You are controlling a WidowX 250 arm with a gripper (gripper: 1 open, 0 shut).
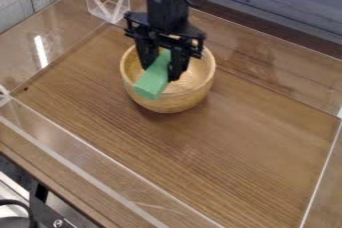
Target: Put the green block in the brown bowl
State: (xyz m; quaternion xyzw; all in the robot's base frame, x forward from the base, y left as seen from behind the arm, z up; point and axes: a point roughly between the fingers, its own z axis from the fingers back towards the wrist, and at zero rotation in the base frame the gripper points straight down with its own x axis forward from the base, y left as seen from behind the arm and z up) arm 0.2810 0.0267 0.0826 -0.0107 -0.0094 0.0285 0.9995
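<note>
Camera view: wood-grain counter [201, 162] nearest. Brown bowl [187, 94] directly below the fingers. Green block [155, 78] clamped between the fingers [164, 56], tilted, its lower end above the bowl over the near-left rim. Arm pointing straight down. Beyond, clear stand [104, 8].

Brown bowl [183, 94]: light tan wood with faint grain, thick rim, smooth satin finish. Green block [155, 78], over the bowl's interior: solid bright green, plain matt faces, material cannot be told. Gripper [166, 60], above the bowl: black, matt, hard-looking parts. Table [201, 162] under the bowl: dark brown wood-grain surface with a slight sheen. Clear walls [80, 157] around the table, well apart from the bowl: transparent glossy plastic sheet with bright edge reflections.
</note>
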